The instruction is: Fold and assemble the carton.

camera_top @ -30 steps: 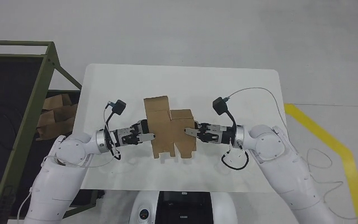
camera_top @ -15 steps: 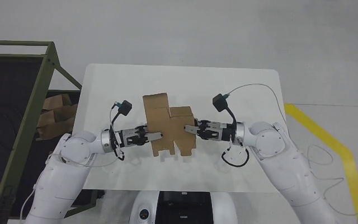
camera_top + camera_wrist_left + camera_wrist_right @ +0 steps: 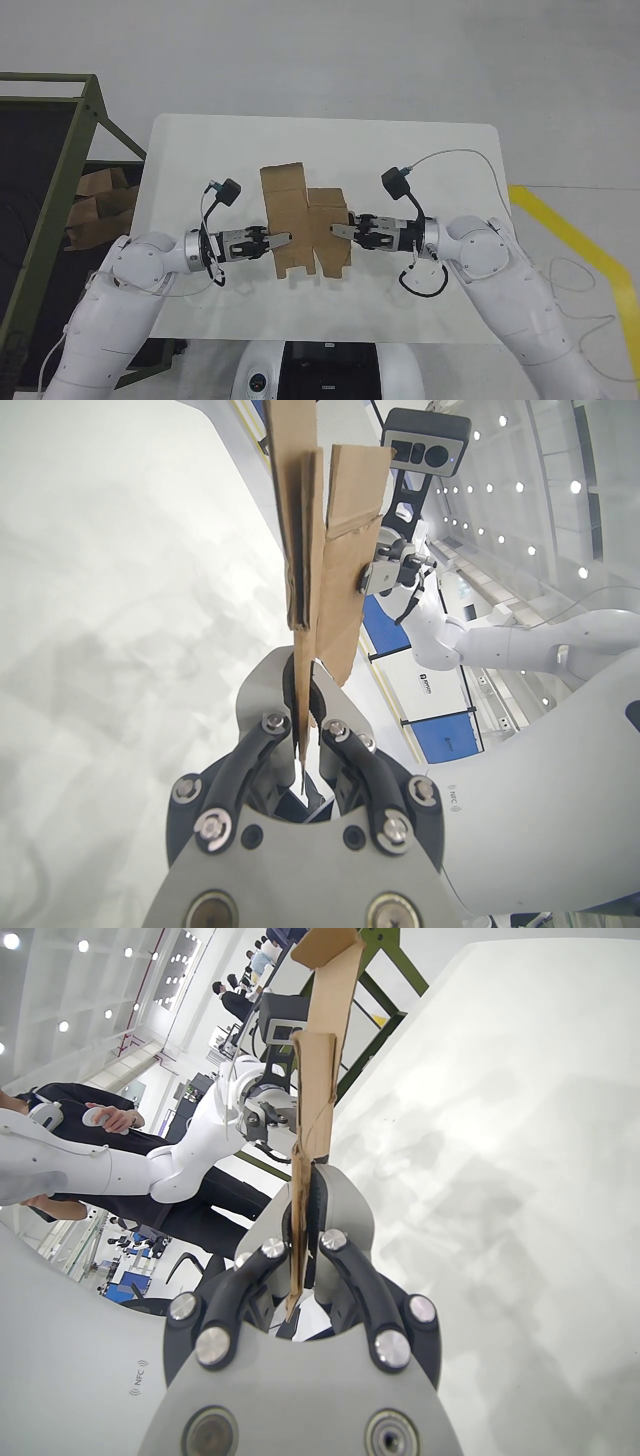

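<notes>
So the flattened carton [image 3: 305, 225] was hanging over the middle of the white table [image 3: 440, 160], strung between the two arms. The left gripper [image 3: 284, 239] was clamped on one side edge and the right gripper [image 3: 334, 231] pinched the opposite edge, both tight on the cardboard.

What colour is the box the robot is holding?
The carton is plain brown; the top view shows it best.
</notes>
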Controlling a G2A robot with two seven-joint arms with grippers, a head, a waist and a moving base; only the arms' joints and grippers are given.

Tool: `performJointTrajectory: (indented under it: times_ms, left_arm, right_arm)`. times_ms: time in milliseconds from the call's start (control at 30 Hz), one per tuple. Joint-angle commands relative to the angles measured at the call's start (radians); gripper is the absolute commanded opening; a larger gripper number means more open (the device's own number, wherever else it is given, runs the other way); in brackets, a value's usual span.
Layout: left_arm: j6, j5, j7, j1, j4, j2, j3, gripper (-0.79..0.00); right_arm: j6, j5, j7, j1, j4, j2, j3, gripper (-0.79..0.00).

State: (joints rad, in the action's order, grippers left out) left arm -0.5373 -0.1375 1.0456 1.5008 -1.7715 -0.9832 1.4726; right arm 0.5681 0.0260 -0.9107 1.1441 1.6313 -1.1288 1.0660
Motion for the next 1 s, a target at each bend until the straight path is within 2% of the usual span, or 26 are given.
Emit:
performJointTrajectory:
  times_ms: [0, 333, 833, 967]
  left_arm:
    - [-0.001, -0.013, -0.002, 0.000, 0.001, 0.001, -0.002, -0.785]
    - [-0.012, -0.033, -0.051, 0.002, 0.000, 0.003, -0.005, -0.785]
    - [-0.007, 0.024, -0.199, 0.001, -0.041, -0.002, -0.035, -0.785]
    - [0.013, 0.061, -0.210, -0.009, -0.050, -0.002, -0.039, -0.785]
  right_arm:
    - [0.003, 0.005, -0.001, 0.000, -0.004, 0.001, 0.003, 0.000]
    - [0.045, 0.020, 0.067, 0.048, 0.008, 0.013, 0.052, 0.000]
    - [0.126, -0.068, 0.307, 0.207, 0.038, 0.027, 0.149, 0.000]
    - [0.130, -0.069, 0.307, 0.219, 0.045, 0.028, 0.150, 0.000]
